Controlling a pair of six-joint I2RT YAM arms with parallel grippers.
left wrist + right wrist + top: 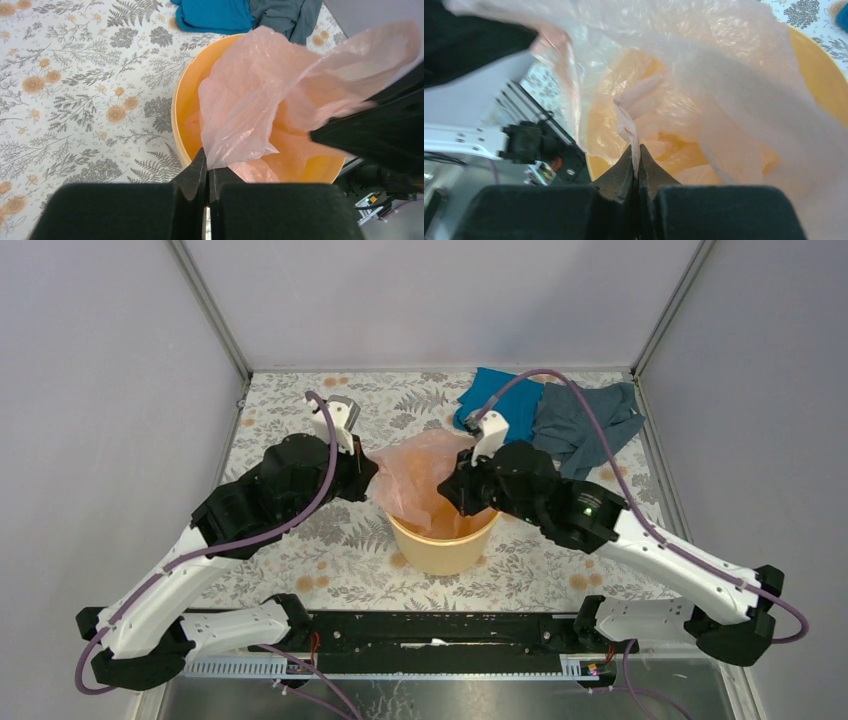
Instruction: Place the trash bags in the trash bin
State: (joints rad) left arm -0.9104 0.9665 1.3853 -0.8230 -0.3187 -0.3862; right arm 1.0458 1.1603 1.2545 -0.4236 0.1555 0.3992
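The pale-pink trash bag (pixel 420 472) hangs partly inside the yellow trash bin (pixel 445 552), its film billowing over the far-left rim. The left jaws and the right jaws each pinch tight on a fold above the mouth, the arms bent inward from either side. A blue cloth (pixel 500 395) and a grey-blue cloth (pixel 585 420) lie far right on the bench (pixel 290 415).

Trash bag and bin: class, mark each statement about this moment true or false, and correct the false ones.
1. The left gripper is shut on the trash bag. True.
2. The right gripper is open and empty. False: it is shut on the bag too.
3. A blue cloth and a grey-blue cloth lie beyond the trash bin. True.
4. The whole bag is inside the bin. False: much of it is held above the rim.
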